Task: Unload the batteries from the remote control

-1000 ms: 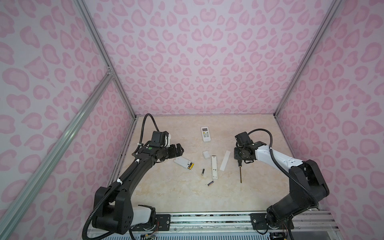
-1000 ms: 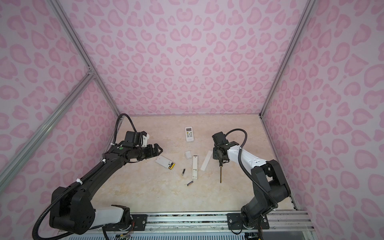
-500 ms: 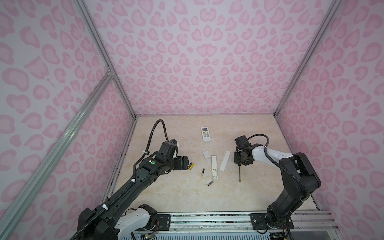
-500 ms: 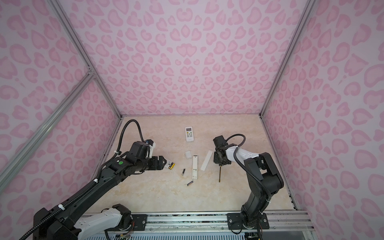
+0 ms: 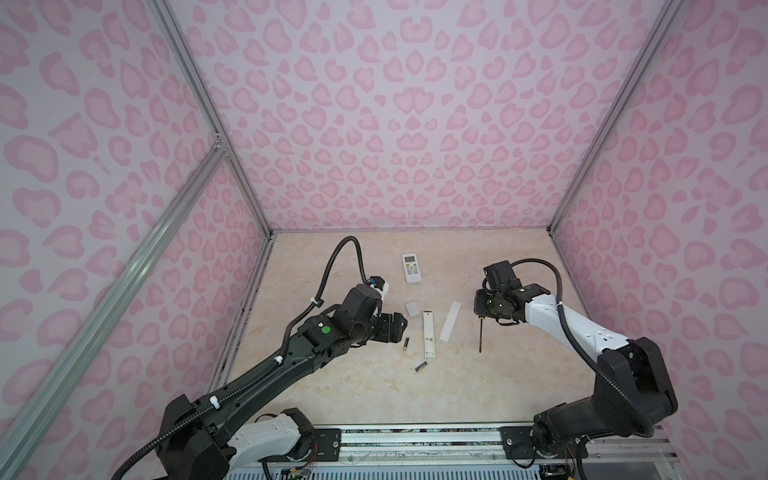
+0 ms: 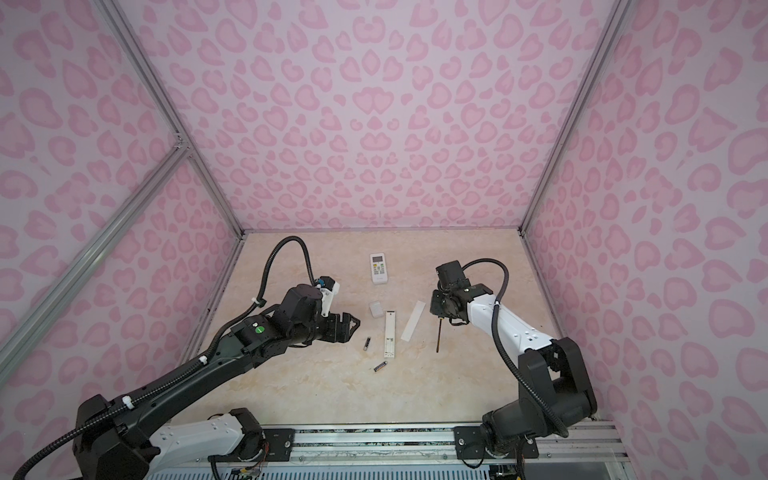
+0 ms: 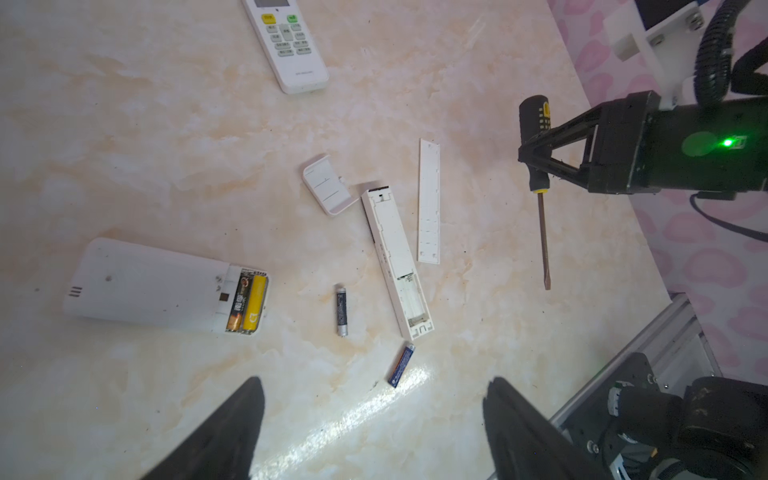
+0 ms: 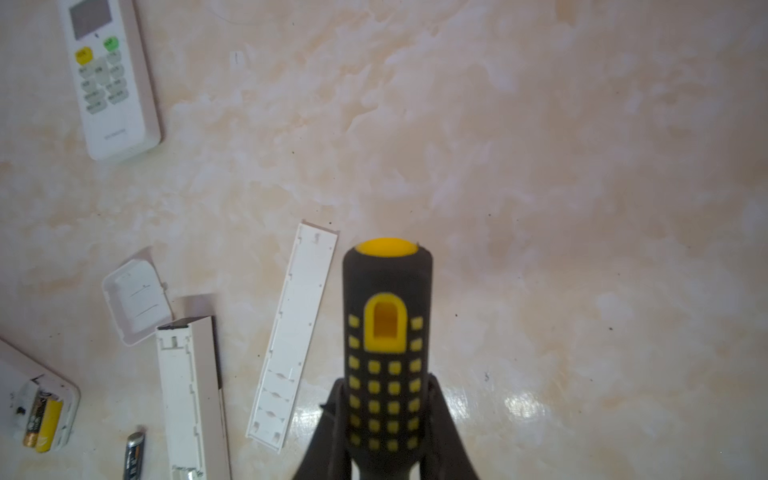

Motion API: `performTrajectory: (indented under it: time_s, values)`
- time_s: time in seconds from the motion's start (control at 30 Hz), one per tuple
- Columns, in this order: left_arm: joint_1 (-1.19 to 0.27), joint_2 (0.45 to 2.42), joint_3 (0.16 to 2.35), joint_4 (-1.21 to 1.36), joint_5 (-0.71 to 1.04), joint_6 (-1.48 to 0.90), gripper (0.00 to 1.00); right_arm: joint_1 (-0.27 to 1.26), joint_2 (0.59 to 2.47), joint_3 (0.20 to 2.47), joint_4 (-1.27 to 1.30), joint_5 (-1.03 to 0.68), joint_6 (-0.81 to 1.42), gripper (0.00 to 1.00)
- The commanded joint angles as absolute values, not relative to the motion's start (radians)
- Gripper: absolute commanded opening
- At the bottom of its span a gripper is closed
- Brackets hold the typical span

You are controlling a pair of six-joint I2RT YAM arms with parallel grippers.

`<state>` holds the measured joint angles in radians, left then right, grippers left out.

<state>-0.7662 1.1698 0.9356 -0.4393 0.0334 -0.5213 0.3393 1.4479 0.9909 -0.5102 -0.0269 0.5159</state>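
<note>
The left hand (image 7: pixel 374 382) stands wide open above the marble-pattern surface (image 7: pixel 124 124), and nothing is between its two black fingers (image 7: pixel 232 428). In front of it lies a broad white remote control (image 7: pixel 145 282), back side up, with the battery compartment uncovered. Two batteries are inside it, side by side: a black-and-gold battery (image 7: pixel 236 305) and a yellow battery (image 7: pixel 254 301). Two more lie free on the surface. A black-and-silver battery (image 7: pixel 340 309) is between the broad remote and a slim white remote (image 7: pixel 395 257), and a blue battery (image 7: pixel 402 365) is just beside the end of the slim remote. The compartment of the slim remote is empty. A long white cover (image 7: pixel 429 199) lies beside it, and a small cover (image 7: pixel 328 185) lies near its other end. The right hand (image 8: pixel 384 395) is closed on the black-and-yellow handle of a screwdriver (image 8: pixel 386 332), well apart from the batteries.
</note>
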Motion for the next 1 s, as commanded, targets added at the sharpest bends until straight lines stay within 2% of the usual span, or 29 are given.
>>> performTrajectory:
  time_s: [0.0, 0.1, 0.27, 0.43, 0.7, 0.8, 0.97]
  values:
    - [-0.79, 1.193, 0.953, -0.345, 0.001, -0.502, 0.89, 0.341, 1.393, 0.983, -0.491, -0.04, 0.532, 0.0]
    - [-0.804, 1.189, 0.932, -0.263, 0.028, -0.529, 0.89, 0.353, 1.333, 0.953, -0.393, -0.091, 0.556, 0.0]
    - [-0.838, 1.226, 0.94, -0.164, 0.075, -0.545, 0.88, 0.424, 1.318, 1.014, -0.359, -0.042, 0.585, 0.0]
    - [-0.912, 1.368, 1.015, -0.101, 0.012, -0.481, 0.86, 0.474, 1.383, 1.112, -0.426, -0.03, 0.663, 0.0]
    - [-0.913, 1.559, 1.068, 0.108, 0.141, -0.464, 0.81, 0.482, 1.374, 1.1, -0.39, -0.081, 0.747, 0.0]
    - [-0.901, 1.631, 1.082, 0.178, 0.213, -0.517, 0.73, 0.48, 1.351, 1.089, -0.382, -0.081, 0.759, 0.0]
    - [-0.896, 1.704, 1.068, 0.307, 0.298, -0.593, 0.5, 0.457, 1.325, 1.073, -0.38, -0.084, 0.768, 0.0]
